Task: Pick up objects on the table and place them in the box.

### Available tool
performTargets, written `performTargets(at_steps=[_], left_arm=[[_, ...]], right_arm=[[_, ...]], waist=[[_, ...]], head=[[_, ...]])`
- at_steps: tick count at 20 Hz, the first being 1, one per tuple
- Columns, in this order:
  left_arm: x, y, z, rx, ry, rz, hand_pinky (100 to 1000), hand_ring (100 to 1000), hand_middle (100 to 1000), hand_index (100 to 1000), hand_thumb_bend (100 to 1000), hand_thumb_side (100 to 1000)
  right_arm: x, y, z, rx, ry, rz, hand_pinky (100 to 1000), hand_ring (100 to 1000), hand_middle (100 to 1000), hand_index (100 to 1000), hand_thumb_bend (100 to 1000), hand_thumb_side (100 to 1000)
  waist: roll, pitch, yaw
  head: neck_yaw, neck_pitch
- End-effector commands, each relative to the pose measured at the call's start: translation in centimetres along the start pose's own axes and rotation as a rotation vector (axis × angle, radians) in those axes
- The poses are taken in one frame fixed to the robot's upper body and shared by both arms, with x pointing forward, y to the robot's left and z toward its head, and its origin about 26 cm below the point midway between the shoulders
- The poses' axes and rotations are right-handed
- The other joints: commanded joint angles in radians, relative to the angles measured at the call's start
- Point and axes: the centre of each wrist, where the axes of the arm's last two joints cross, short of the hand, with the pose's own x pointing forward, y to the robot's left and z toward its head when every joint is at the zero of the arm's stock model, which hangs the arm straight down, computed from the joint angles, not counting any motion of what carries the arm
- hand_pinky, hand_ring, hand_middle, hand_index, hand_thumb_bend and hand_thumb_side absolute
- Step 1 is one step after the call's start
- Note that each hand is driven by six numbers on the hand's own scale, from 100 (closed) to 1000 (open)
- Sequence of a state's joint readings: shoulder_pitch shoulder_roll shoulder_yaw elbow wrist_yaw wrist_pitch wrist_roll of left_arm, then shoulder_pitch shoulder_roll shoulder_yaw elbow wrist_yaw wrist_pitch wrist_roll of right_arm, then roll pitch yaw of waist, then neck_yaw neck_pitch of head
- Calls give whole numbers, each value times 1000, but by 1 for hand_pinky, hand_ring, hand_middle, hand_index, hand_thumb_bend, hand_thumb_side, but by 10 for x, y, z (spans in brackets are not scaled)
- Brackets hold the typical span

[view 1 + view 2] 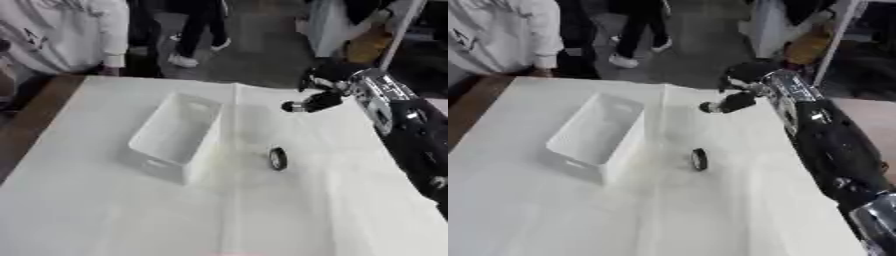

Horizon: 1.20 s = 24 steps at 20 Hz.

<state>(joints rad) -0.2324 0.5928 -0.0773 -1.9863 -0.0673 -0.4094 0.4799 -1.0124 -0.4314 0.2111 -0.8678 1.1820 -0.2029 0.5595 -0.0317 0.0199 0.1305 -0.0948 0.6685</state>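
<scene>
Right hand (317, 100) raised over the far tabletop (289, 220), well apart from the wheel.
From here I can tell that its fingers are spread. Nearer me, a small black wheel-shaped object (278, 159) stands on edge just right of the white box (175, 135).

- The white box (175, 135) stood open-topped, nothing over it.
- A small black ring (278, 159) stood alone right of it, bare table (289, 220) all around.
- The right hand (319, 97) hung above the far side.

Box (177, 136) left of the wheel-like object (278, 159), right hand (317, 98) behind.
</scene>
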Motion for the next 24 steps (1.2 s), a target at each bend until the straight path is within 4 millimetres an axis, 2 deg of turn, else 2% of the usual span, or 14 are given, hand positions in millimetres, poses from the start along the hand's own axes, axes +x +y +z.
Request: performTargets(at_steps=[1, 4, 8, 10, 20, 24], left_arm=[[4, 5, -6, -24, -20, -16, 796, 622, 719, 730, 249, 798], [4, 6, -5, -30, -17, -20, 796, 622, 719, 730, 249, 798], [5, 9, -11, -70, -40, -40, 790, 622, 716, 730, 252, 790], [6, 12, -15, -93, -54, -52, 786, 622, 715, 730, 253, 786], [9, 22, -23, -225, -97, -104, 779, 622, 713, 731, 248, 780], [9, 25, -22, -252, -94, -122, 778, 622, 712, 731, 247, 778]], right_arm=[[-3, -13, -1, 55, 16, 28, 895, 768, 726, 771, 552, 1000], [-2, -12, -3, 110, 14, 26, 913, 756, 713, 768, 544, 1000], [0, -13, -5, 137, 12, 33, 920, 754, 711, 762, 544, 1000], [1, -13, -6, 146, 13, 37, 926, 755, 711, 763, 544, 1000], [4, -8, -14, 226, 69, 97, 974, 761, 706, 761, 561, 1000], [0, -6, -15, 271, 98, 129, 982, 729, 666, 744, 574, 1000]], waist=[[3, -17, -3], [1, -22, -4], [1, -23, -2], [3, -24, -1], [9, -26, -1], [9, -28, -2]], head=[[13, 10], [10, 7], [-17, -46], [-23, -57], [-26, -77], [-23, -77]])
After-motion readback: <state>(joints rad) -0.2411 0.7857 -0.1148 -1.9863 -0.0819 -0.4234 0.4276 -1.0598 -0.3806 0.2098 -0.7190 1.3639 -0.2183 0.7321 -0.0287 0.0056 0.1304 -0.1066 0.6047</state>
